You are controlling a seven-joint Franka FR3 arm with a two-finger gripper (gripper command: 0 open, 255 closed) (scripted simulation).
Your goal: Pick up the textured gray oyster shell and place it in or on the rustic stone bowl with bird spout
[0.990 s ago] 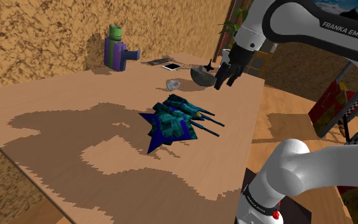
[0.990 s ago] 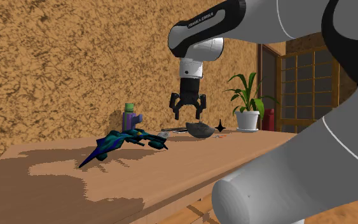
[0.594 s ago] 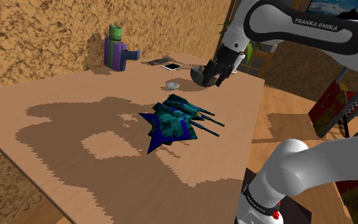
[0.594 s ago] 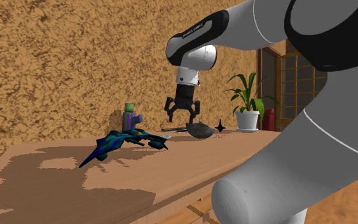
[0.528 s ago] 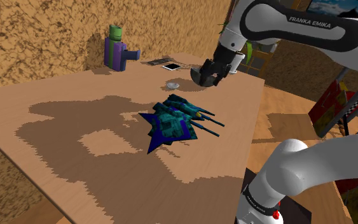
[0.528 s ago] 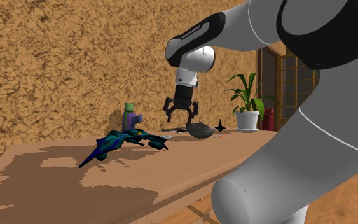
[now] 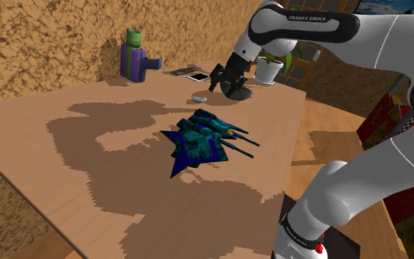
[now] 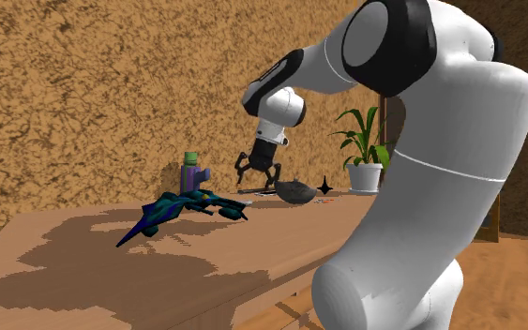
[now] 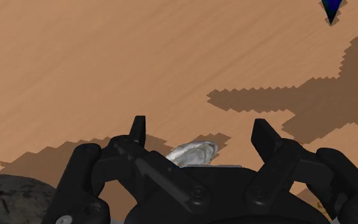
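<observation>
At the far end of the light wooden tabletop [image 7: 87, 169], the black two-finger gripper [image 7: 220, 81] [image 9: 199, 125] hovers low. Fingers [image 9: 138, 124] are spread wide, gripping nothing. The small pale-grey ridged oyster shell [image 7: 198, 97] [image 9: 191, 153] lies on the table, in line with the finger gap and not touched. Shoulder view: shell at 8 o'clock of the gripper; dark grey rough stone bowl [image 7: 239, 93] [image 8: 295, 193] at 3 o'clock of the shell, apart.

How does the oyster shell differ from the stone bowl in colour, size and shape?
The oyster shell is pale grey-white, while the stone bowl is dark grey. The shell is much smaller than the bowl. The shell lies low and flat, whereas the bowl stands taller with a rounded body. Both rest on the wooden table, near each other.
</observation>
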